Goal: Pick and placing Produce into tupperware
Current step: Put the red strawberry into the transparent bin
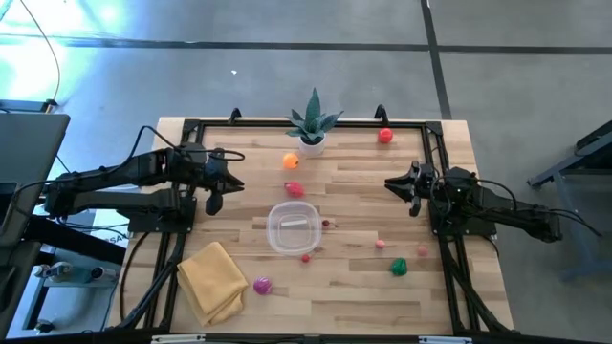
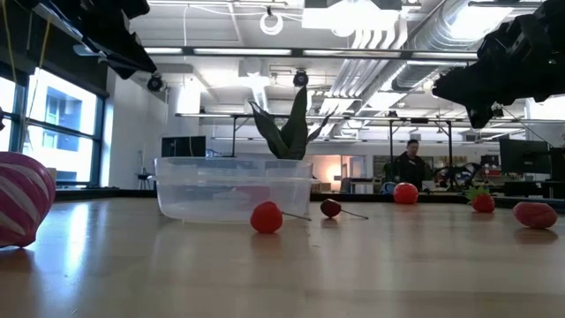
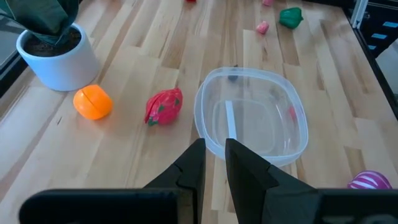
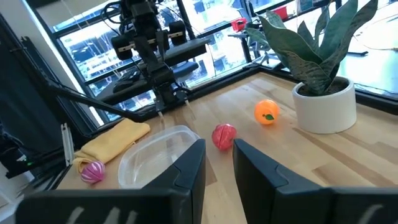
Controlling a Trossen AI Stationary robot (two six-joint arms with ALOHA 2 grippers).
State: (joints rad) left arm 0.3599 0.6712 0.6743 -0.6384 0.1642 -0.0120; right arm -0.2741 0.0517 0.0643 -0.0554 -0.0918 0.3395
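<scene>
**Container empty, produce scattered, both arms holding nothing**

High view: clear tupperware with whitish rim sits mid-table, nothing inside. Orange piece and red piece lie between it and the potted plant. Small red bit is just beside its rim; magenta striped piece lies beside the yellow cloth. Green piece lies on the right side. Left gripper and right gripper flank the tupperware.

Low view: the tupperware looks translucent and shallow.

Left wrist view: fingers nearly together, narrow gap, nothing gripped.

Right wrist view: fingers slightly apart, nothing gripped.
</scene>
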